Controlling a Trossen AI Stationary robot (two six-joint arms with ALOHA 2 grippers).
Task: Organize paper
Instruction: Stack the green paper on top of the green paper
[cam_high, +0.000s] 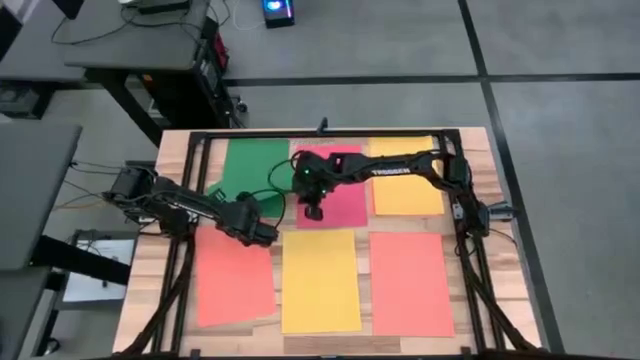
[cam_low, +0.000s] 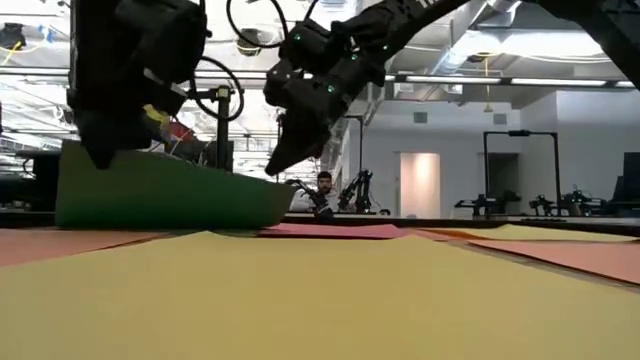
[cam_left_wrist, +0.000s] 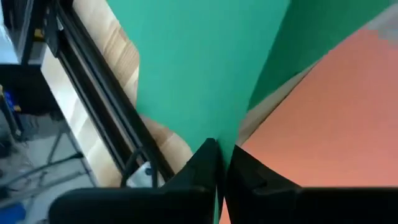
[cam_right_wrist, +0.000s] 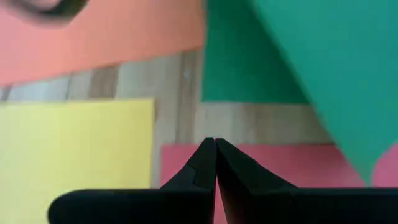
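Six sheets of paper lie on the wooden table in two rows. The far row is green (cam_high: 252, 160), pink-red (cam_high: 340, 195) and yellow-orange (cam_high: 405, 178). The near row is orange-red (cam_high: 235, 278), yellow (cam_high: 320, 282) and orange-red (cam_high: 410, 285). My left gripper (cam_high: 266, 234) is shut on another green sheet (cam_left_wrist: 199, 68), which curls up off the table (cam_low: 170, 190). My right gripper (cam_high: 313, 212) is shut and points down over the pink-red sheet's near edge (cam_right_wrist: 261, 163), with nothing between its fingers. My left gripper pinches the raised green sheet's near edge (cam_left_wrist: 225, 138) between its two fingertips, one layer as far as shows. It comes in from the table's left side. The held sheet is raised and bowed, while the other green sheet lies flat on the table under it.
A black frame (cam_high: 300, 134) runs around the table's far and side edges. Bare wood (cam_right_wrist: 180, 118) shows between the sheets. Beyond the table are a grey desk (cam_high: 110, 40) and other robot stations (cam_low: 355, 190) in the room.
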